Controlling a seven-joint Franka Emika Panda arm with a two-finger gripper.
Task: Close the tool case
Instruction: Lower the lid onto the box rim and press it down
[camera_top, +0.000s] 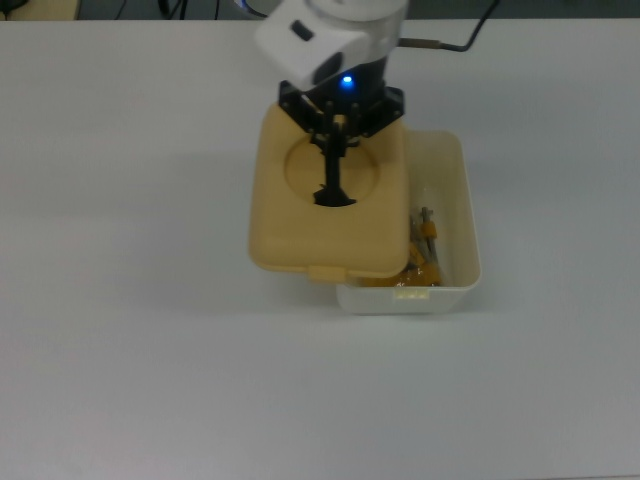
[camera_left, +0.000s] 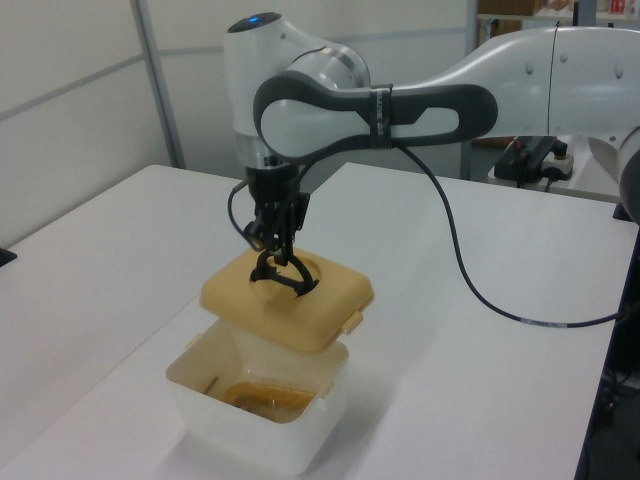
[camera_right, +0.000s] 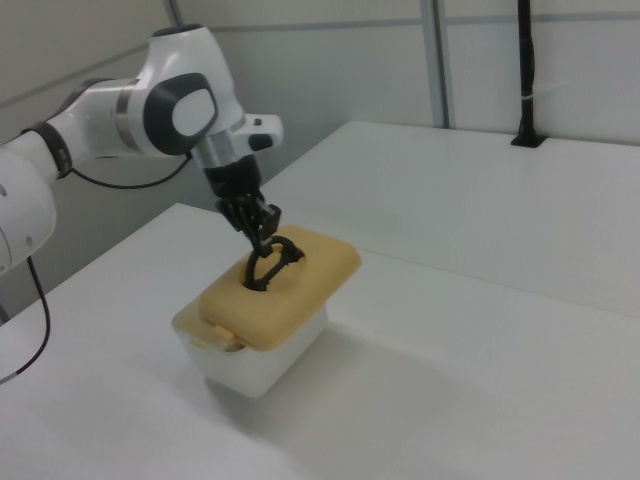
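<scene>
the gripper is closed on the black handle of the tan lid, which hangs in the air below it. the handle rises from a round recess in the middle of the lid. in the top view the lid covers the left part of the white tub, overhanging the tub's left edge, while the right part of the tub remains uncovered. a yellow clamp lies inside the tub and shows at the uncovered side. in the left view the lid sits slightly above the tub rim, not seated on it. the tub stands on the white table.
</scene>
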